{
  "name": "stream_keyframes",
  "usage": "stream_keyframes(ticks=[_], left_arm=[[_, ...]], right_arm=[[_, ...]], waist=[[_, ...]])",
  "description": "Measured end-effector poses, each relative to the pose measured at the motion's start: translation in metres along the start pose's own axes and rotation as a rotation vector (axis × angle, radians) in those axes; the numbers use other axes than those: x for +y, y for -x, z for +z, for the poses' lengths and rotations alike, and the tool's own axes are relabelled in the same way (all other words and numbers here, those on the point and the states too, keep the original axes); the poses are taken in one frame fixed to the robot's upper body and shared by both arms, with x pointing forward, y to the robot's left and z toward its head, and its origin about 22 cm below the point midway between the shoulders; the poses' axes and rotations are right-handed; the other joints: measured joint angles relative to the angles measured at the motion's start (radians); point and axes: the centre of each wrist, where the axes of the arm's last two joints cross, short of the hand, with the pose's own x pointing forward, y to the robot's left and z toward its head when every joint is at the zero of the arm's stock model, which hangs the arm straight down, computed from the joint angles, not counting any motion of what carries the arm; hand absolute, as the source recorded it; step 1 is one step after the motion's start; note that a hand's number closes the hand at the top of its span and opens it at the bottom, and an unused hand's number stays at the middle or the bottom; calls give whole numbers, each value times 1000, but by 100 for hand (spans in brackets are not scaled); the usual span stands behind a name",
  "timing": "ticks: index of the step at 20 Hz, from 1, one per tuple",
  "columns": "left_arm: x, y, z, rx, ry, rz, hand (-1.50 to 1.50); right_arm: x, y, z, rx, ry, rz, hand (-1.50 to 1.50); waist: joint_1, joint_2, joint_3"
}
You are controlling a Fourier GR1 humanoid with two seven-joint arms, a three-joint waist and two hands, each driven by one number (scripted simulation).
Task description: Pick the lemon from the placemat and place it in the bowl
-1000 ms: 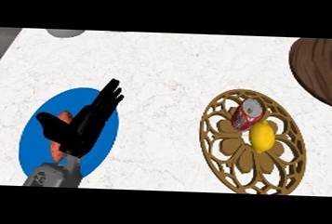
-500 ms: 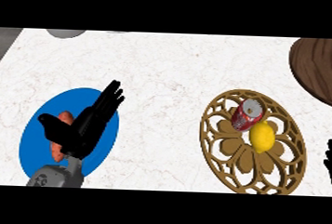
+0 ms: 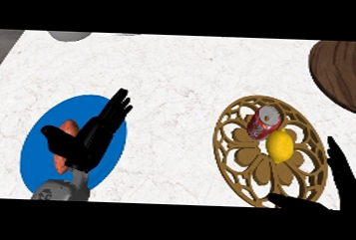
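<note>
Because the yellow oval lemon [image 3: 280, 145] lies on the brown openwork round placemat [image 3: 242, 174] touching a red drink can [image 3: 263, 123] that stands upright, the likeliest trouble is a nudge. Fingers closing round the fruit from above could push the can, which may slide across the mat or off it, or they could catch the can along with the lemon. The fruit itself is rounded and could slip sideways on the pierced mat if it is pinched off-centre.

The right hand [image 3: 344, 178] comes in at the lower right corner, just beside the mat's edge. Its fingers are straight and its thumb is spread wide over the mat's lower rim; it holds nothing and does not touch the lemon. An approach from this side meets the lemon before the can, which seems in its favour.

The dark wooden bowl [image 3: 343, 73] shows only in part at the upper right, cut by the view's edge, so a carried lemon could strike its near rim if it travels low.

The left hand [image 3: 81, 138] rests with relaxed, extended fingers over a blue round plate [image 3: 40, 147] at the left, partly hiding an orange-red object [image 3: 63, 143] there; what that is cannot be told. Both are well apart from the mat on the white marbled tabletop [image 3: 175, 77], out of the way. A grey rounded thing [image 3: 69, 35] sits at the top edge, also clear of the path.
</note>
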Motion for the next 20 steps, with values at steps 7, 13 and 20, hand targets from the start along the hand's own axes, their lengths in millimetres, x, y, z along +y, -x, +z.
stream_keyframes(ticks=[7, 13, 20], left_arm=[[2, -2, -5, 5, 2, -8, 0], [1, -6, -6, 3, 2, -1, 0], [7, -11, 1, 1, 1, -2, 0]], right_arm=[[17, -5, -14, 12, 7, 30, -150], [30, 3, -23, 16, 20, 19, -150], [45, 2, -28, 29, 41, 3, -150]], waist=[[0, 0, 0], [-1, 0, 0], [0, 0, 0]])
